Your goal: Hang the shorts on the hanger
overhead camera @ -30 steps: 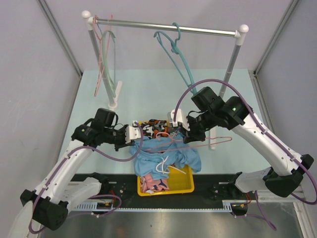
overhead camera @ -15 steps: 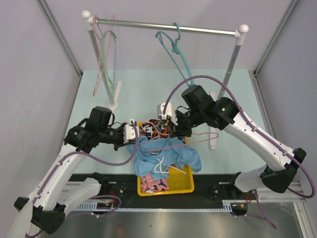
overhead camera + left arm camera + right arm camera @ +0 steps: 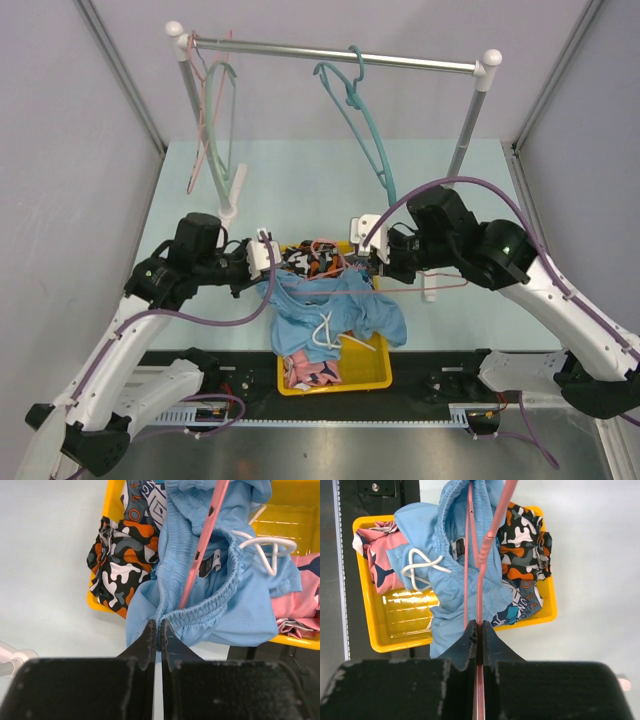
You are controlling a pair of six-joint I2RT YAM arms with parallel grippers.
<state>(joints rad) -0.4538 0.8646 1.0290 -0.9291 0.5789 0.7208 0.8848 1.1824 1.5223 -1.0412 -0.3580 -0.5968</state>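
Pinching elastic waistband of shorts (image 3: 240, 600) with left gripper (image 3: 159, 630), jaws tight on fabric; likely to lift waist open above yellow bin (image 3: 335, 385). Clamping hanger (image 3: 492, 525) in right gripper (image 3: 479, 627), jaws closed on pink wire, one arm poked inside waistband; apparently threading. Location of shorts: raised between grippers, remainder draped over bin beside camo shorts (image 3: 120, 570). Small black tag (image 3: 207, 569) inside waistband: print too small to read. Partial letters on teal patterned garment (image 3: 150, 500): illegible.

Plain light blue fabric shorts (image 3: 322, 302) smother the rectangular yellow plastic bin (image 3: 366, 372). Behind the bin, pale tabletop (image 3: 295, 200) lies open beneath a thick teal hanger (image 3: 362, 130).
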